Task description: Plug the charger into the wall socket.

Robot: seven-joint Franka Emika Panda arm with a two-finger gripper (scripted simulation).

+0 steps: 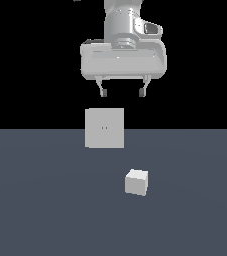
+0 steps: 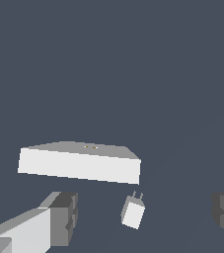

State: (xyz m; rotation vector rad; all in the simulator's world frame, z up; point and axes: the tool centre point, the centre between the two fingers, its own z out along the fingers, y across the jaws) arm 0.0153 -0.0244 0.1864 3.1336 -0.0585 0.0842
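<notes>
The charger is a small white cube resting on the dark grey floor, toward the exterior view's right of centre. In the wrist view the charger shows two thin prongs pointing toward the wall socket. The wall socket is an upright light-grey square plate with two tiny yellowish dots at its middle; the wall socket appears as a slab in the wrist view. My gripper hangs open high above both, holding nothing. Its fingers frame the charger from far above.
The dark grey floor stretches in all directions around the two objects. Nothing else stands on it.
</notes>
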